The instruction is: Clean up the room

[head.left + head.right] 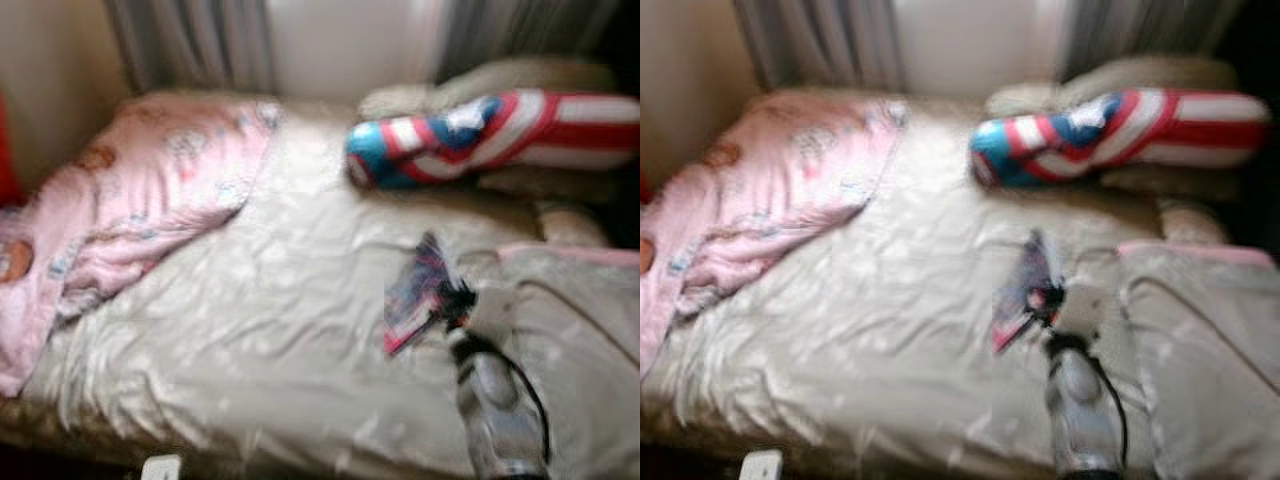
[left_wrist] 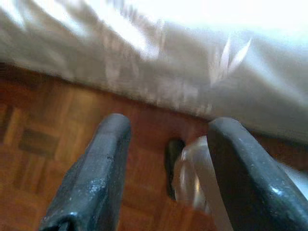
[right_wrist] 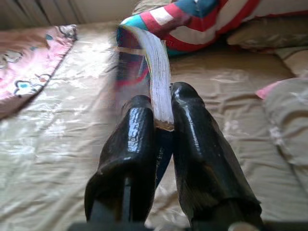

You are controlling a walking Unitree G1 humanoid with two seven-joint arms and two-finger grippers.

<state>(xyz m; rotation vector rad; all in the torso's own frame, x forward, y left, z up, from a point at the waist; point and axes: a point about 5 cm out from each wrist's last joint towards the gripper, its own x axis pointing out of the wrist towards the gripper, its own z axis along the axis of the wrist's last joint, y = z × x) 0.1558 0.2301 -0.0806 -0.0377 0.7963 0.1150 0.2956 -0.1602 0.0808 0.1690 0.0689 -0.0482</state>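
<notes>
Between my right end effector (image 3: 161, 144) fingers a thin book (image 3: 144, 72) is clamped above the bed (image 1: 250, 330), lifted for tidying; left end effector (image 2: 168, 168) hangs open near the floor (image 2: 43, 139)

The right gripper (image 3: 162, 120), on its silver arm stretched forward, has its jaws clamped tight, while the left gripper (image 2: 168, 159) hangs low, jaws parted.
</notes>
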